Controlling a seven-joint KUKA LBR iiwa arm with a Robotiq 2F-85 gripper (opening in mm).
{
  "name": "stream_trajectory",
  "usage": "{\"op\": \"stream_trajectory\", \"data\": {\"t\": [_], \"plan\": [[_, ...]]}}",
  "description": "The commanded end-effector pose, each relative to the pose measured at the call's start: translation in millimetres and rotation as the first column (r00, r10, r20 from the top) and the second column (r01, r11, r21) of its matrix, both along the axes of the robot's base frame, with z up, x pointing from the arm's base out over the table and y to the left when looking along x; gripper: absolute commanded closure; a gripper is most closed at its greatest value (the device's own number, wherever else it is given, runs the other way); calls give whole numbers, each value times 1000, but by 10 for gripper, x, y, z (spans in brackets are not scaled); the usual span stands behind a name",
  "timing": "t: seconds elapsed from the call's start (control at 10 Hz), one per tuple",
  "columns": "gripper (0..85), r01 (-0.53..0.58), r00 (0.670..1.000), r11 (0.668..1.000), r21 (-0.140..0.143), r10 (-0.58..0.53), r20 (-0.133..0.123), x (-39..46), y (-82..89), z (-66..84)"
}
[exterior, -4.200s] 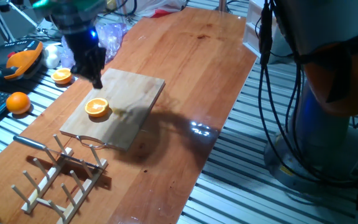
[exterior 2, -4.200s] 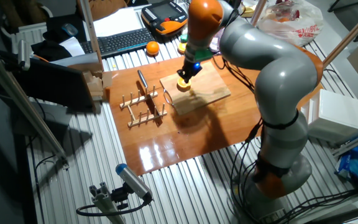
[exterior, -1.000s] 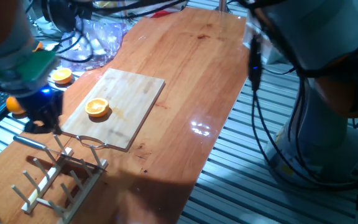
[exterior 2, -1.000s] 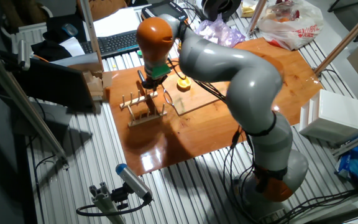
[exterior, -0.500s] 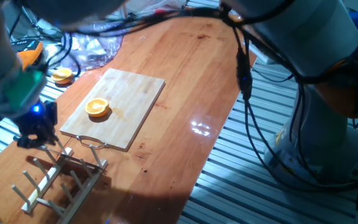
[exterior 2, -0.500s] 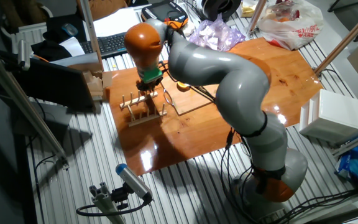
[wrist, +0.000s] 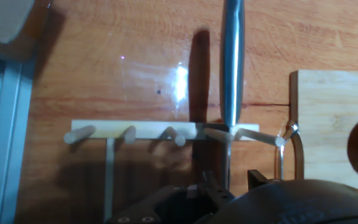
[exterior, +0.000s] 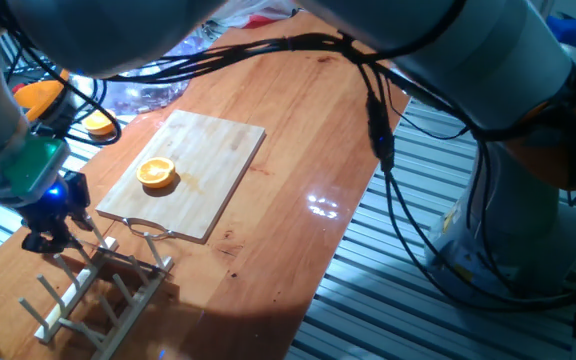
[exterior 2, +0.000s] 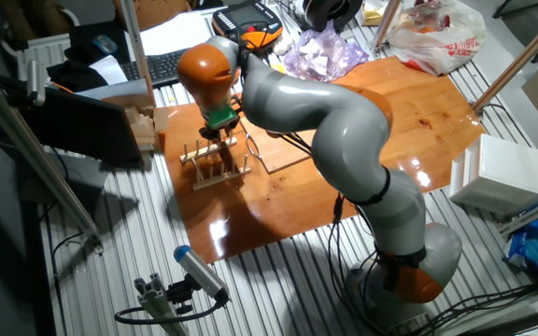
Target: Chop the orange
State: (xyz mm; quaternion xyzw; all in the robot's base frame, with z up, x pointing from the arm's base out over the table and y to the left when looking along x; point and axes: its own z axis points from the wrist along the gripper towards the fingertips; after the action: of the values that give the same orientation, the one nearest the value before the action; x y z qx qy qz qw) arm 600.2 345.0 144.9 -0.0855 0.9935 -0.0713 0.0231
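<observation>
One half orange point(exterior: 156, 172) on the board point(exterior: 208, 160) — end effector point(exterior: 50, 238) over the rack point(exterior: 98, 285), grip unclear.

half orange point(exterior: 156, 173) on cutting board point(exterior: 218, 150) | board on table point(exterior: 308, 110) | peg rack point(exterior: 103, 285) just beside board's handle end | end effector point(exterior: 50, 238) over rack | knife point(wrist: 232, 62) resting on rack

- Large grey robot arm point(exterior 2: 344, 121) arches low from its base at the right across to the left.
- Gripper point(exterior: 53, 237) points down, fingers hard to tell open or closed.
</observation>
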Motion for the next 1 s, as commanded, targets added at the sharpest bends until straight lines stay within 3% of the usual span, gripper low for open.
{"op": "stream_trajectory", "data": {"t": [0.0,0.1,0.5,0.6,0.8,0.9], "plan": [[510,-7,1000,1000,-9,7,-3,5,20,-68],[510,-13,1000,1000,-22,13,4,0,15,-137],[510,-45,999,999,-4,45,-1,0,-149,-292],[510,-45,999,999,-4,45,2,-20,-183,-338],[510,-42,999,999,-6,42,35,-132,-190,-474],[510,-34,999,999,-8,34,36,-169,-185,-488]]}}
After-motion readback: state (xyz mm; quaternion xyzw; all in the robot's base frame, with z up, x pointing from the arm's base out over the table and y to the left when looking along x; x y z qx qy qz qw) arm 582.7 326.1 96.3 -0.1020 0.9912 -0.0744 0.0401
